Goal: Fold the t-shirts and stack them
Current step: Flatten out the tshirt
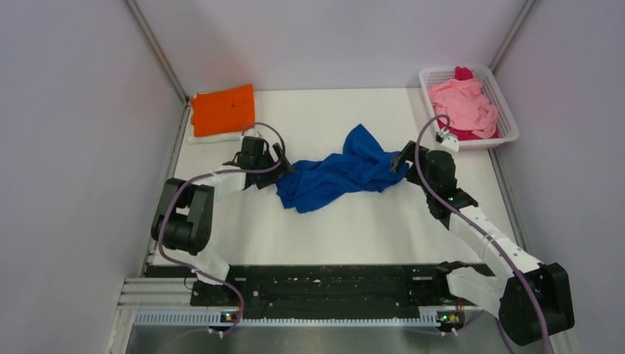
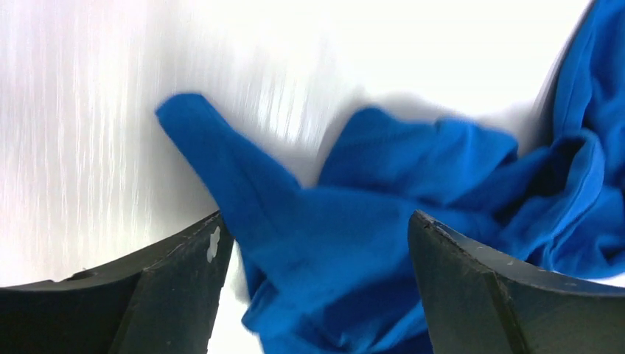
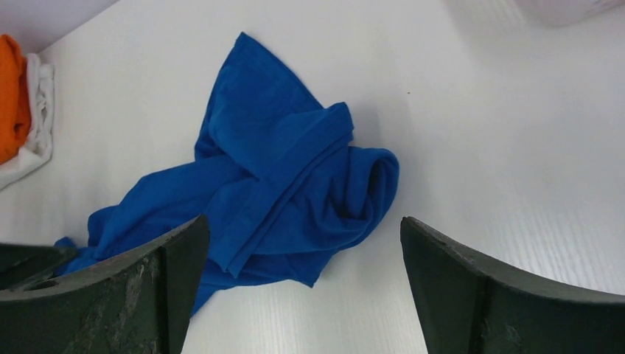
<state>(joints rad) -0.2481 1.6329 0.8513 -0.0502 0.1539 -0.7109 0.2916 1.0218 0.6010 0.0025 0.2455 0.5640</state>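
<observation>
A royal-blue t-shirt (image 1: 339,172) lies crumpled in the middle of the white table. My left gripper (image 1: 282,168) is at its left end, jaws open, with blue cloth (image 2: 317,251) lying between the fingers. My right gripper (image 1: 399,160) is at the shirt's right end, open and empty; the shirt (image 3: 280,177) lies just ahead of its fingers. A folded orange t-shirt (image 1: 222,109) rests on a folded white cloth at the back left. Pink and magenta t-shirts (image 1: 463,105) are heaped in the white mesh basket (image 1: 508,125) at the back right.
Grey walls close in the table on the left, back and right. The orange shirt's edge (image 3: 11,103) and the white cloth (image 3: 37,110) under it show at the left of the right wrist view. A black rail (image 1: 324,287) runs along the near edge.
</observation>
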